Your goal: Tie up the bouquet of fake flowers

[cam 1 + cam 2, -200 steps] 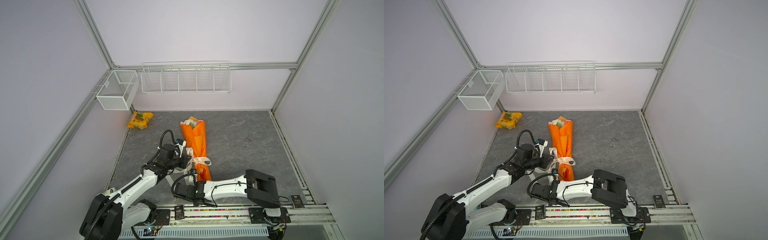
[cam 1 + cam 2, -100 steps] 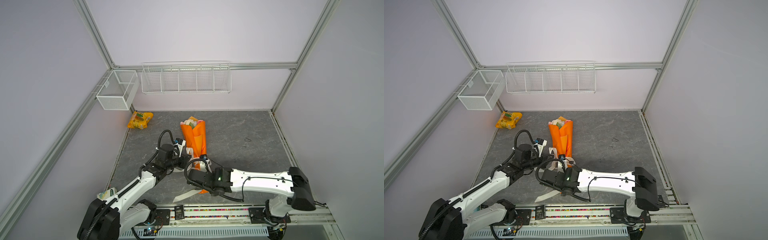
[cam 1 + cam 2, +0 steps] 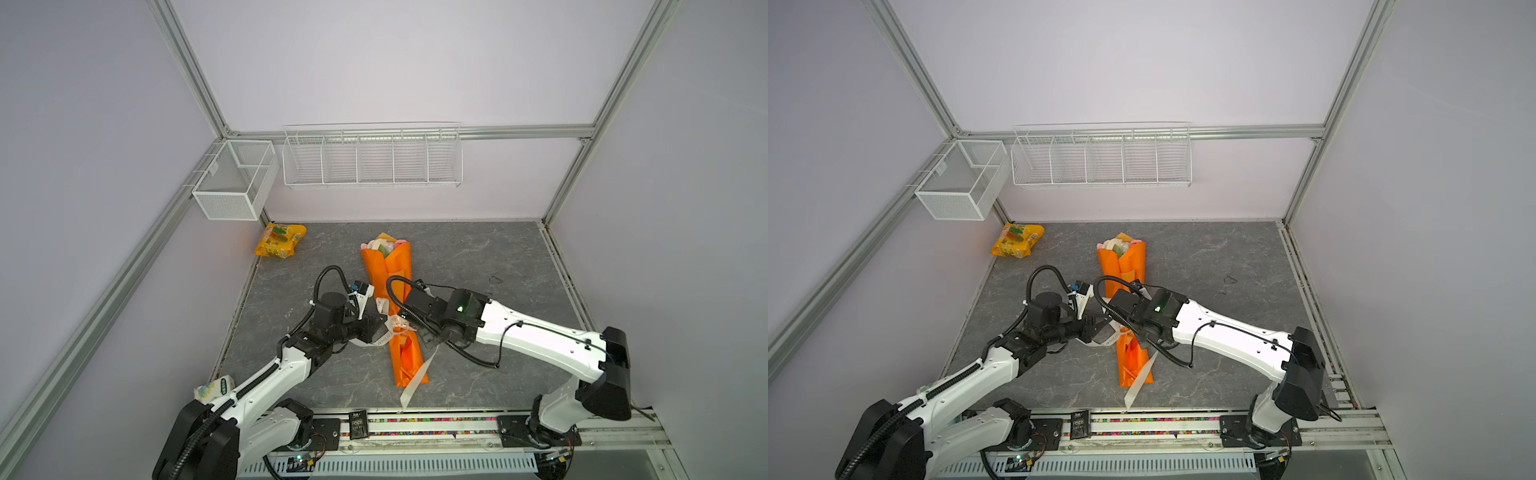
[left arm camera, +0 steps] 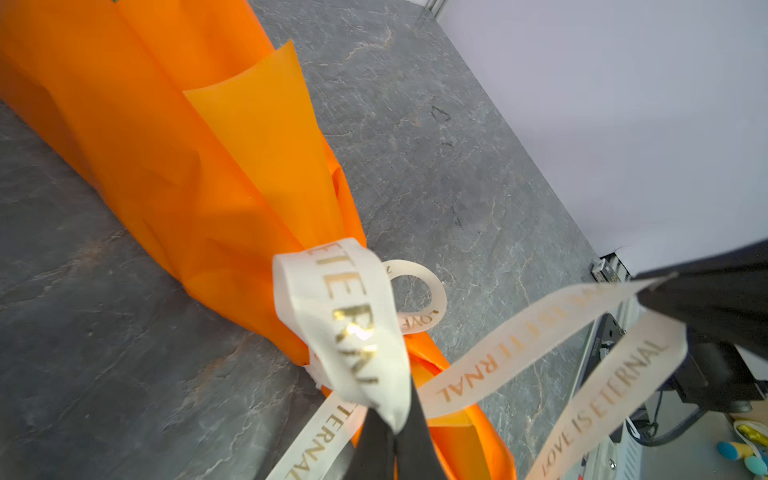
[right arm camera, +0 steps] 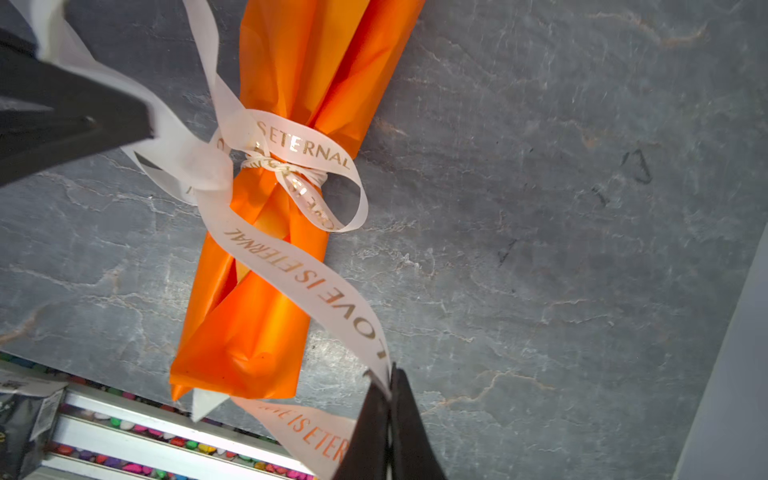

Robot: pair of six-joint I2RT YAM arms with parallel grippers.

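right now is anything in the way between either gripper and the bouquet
Nothing visible. Both the left gripper and right gripper are shut on strands of the ribbon tied round the bouquet; only ribbon spans the gap.

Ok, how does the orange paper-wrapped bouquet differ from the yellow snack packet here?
The orange paper-wrapped bouquet is a long cone lying centrally; the yellow snack packet is a short flat pouch in the far left corner. The bouquet wears a cream printed ribbon, with the jaws of the left gripper and right gripper shut on its strands; the packet is bare and untouched. Both lie on the grey mat.
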